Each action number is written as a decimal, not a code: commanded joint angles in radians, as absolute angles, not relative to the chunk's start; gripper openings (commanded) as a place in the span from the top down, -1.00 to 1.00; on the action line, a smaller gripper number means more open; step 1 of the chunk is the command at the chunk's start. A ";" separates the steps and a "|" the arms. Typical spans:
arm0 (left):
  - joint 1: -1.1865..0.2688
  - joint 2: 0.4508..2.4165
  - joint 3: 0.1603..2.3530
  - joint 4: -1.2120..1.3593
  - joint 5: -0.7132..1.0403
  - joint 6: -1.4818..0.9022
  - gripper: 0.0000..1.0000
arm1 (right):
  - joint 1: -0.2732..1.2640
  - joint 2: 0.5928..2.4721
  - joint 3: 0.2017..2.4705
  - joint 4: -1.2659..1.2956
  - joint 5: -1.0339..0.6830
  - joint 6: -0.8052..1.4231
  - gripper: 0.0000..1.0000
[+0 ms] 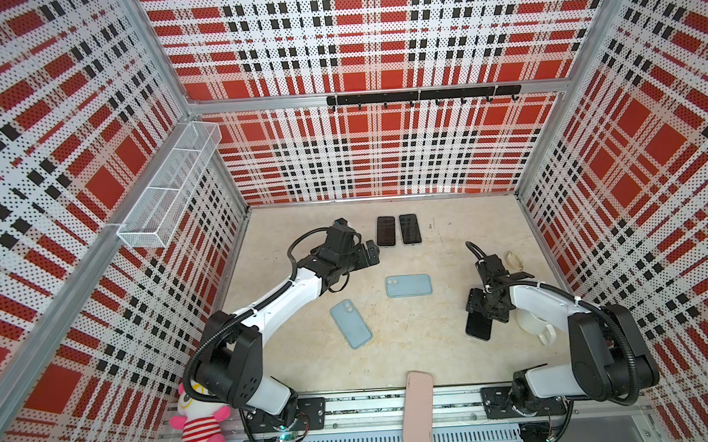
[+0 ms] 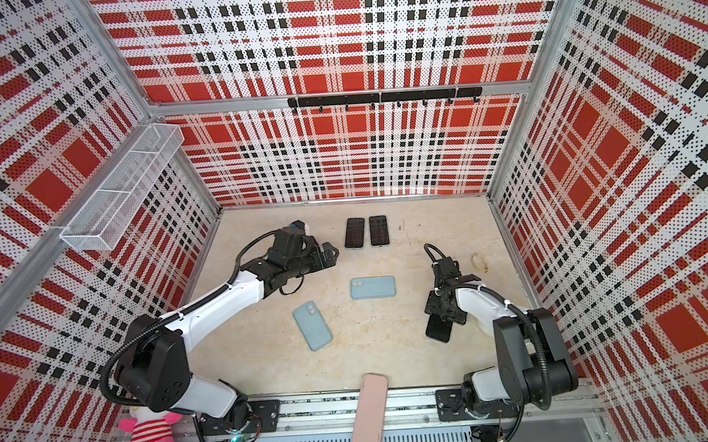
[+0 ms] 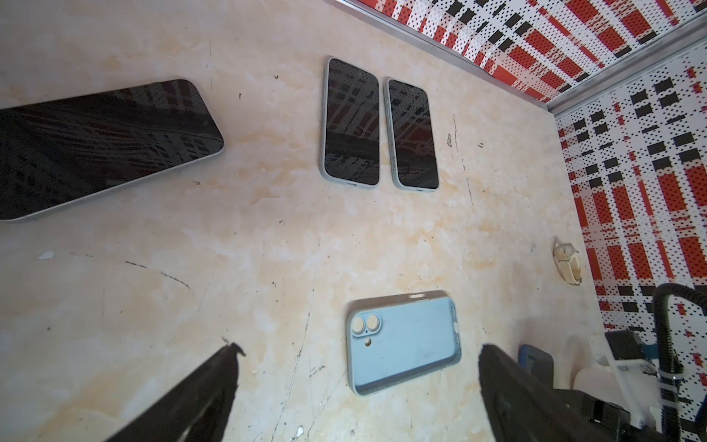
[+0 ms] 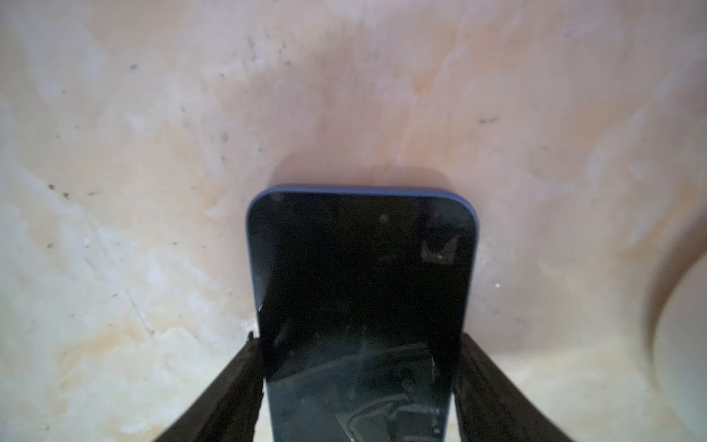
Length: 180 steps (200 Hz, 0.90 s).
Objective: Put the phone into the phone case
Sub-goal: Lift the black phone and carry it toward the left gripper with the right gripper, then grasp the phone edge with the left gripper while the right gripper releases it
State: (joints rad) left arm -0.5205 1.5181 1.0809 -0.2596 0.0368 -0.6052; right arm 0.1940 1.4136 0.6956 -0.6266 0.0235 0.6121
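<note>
Top views: R gripper (image 1: 479,309) sits over dark phone (image 1: 478,328) at near right of table (image 1: 434,359). Mid-table lies blue case (image 1: 408,285), well apart from it; 2nd blue case (image 1: 350,324) is left & nearer. L gripper (image 1: 371,252) hovers far left, beside two phones (image 1: 386,231). Left wrist: L jaws spread wide, nothing btwn them. Right wrist: I see R fingers (image 4: 241,382) pressed on both long edges of dark phone (image 4: 359,291), screen up.

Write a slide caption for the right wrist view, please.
Right gripper, jaws against both long edges of a dark phone lying screen-up on the beige table.
</note>
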 commanded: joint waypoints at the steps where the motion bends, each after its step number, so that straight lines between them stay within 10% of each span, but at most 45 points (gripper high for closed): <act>1: -0.532 1.512 1.102 -0.239 0.044 -0.615 -0.99 | 0.195 1.444 0.727 -0.635 -0.129 0.488 -0.28; 64: -0.465 1.566 1.219 -0.328 0.399 -0.614 -0.95 | 0.220 1.516 0.919 -0.588 -0.306 0.203 0.29; 180: -0.427 1.679 1.256 -0.432 0.749 -0.557 -0.71 | 0.460 1.696 1.162 -0.416 -0.613 -0.441 0.44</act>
State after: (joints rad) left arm -0.4091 1.6657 1.2518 -0.4175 0.6830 -0.5869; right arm 0.4389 1.6775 1.1194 -0.4561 -0.5003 -0.2588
